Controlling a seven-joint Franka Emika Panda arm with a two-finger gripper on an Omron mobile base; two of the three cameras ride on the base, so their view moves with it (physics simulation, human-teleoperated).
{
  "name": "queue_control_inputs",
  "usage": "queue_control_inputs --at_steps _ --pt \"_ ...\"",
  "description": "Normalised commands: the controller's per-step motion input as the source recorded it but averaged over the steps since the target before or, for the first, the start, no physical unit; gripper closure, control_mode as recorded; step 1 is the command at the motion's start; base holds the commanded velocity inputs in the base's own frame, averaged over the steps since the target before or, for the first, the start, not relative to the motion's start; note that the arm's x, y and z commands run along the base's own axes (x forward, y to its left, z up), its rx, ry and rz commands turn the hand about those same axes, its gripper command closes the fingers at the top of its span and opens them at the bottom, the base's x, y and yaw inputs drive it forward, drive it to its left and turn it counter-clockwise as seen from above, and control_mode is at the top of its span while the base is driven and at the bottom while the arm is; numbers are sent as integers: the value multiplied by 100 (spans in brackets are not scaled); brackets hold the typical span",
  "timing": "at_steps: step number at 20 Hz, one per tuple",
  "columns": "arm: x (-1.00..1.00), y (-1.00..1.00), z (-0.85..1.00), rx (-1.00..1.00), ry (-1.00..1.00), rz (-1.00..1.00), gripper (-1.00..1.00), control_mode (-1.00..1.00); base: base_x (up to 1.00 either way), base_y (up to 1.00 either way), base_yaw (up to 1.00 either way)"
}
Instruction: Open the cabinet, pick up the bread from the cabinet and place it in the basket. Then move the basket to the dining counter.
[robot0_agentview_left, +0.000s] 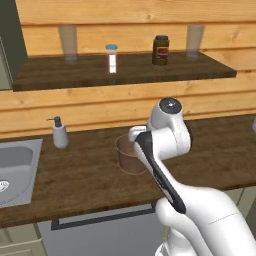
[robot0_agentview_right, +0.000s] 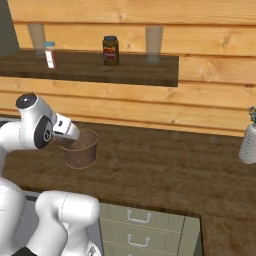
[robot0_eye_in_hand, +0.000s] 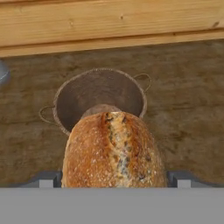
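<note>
In the hand view the bread (robot0_eye_in_hand: 113, 151), a golden-brown crusty loaf, sits between my gripper's (robot0_eye_in_hand: 113, 181) fingers (robot0_eye_in_hand: 43, 179), which are shut on it. It hangs just above and in front of the basket (robot0_eye_in_hand: 78, 96), whose brown woven inside is empty. The basket (robot0_agentview_left: 129, 159) stands on the dark wood counter, with my hand right over its rim (robot0_agentview_right: 82, 150). The cabinet (robot0_agentview_left: 125, 70) above stands open, with a dark wood floor board (robot0_agentview_right: 100, 67). The dining counter is out of view.
On the cabinet board stand a dark jar (robot0_agentview_left: 160, 50), a white blue-capped bottle (robot0_agentview_left: 111, 58) and two glasses (robot0_agentview_left: 68, 42). A soap dispenser (robot0_agentview_left: 60, 133) and steel sink (robot0_agentview_left: 15, 170) lie left of the basket. A pale vase (robot0_agentview_right: 248, 142) stands far right.
</note>
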Motion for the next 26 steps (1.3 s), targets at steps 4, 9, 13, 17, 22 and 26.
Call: queue_control_inputs --at_steps 4,9,13,17,22,26 --pt "66 15 -33 0 1 0 100 -100 0 0 0" --pt "46 8 -28 0 5 0 100 -100 0 0 0" --pt "33 11 -44 0 11 0 100 -100 0 0 0" --pt "27 11 -39 0 6 0 100 -100 0 0 0" --pt "22 3 -26 0 1 0 100 -100 0 0 0" --pt "25 0 -14 0 0 0 100 -100 0 0 0"
